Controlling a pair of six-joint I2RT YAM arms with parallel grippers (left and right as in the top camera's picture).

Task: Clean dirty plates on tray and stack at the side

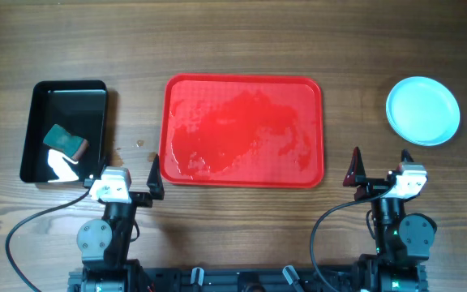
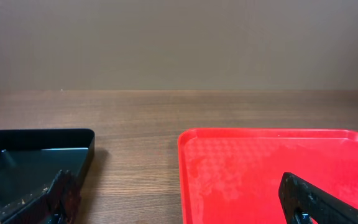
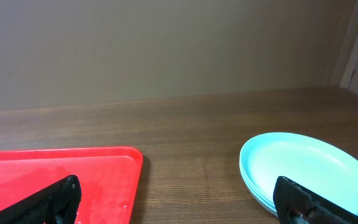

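Counter: brown wood grain; plain beige wall behind.
Tray: red, centre, wet sheen.
Plates: stacked on counter, right of tray, apart.
Black tray: far left, holds sponge.
Left jaws: wide, holding nothing.
Right jaws: wide, holding nothing.

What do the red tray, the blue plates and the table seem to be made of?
The red tray looks like moulded plastic: rounded corners, textured floor, glossy wet-looking patches. The plates seem smooth plastic or melamine: even mint colour, soft sheen. The table shows matte wood grain, perhaps laminate.
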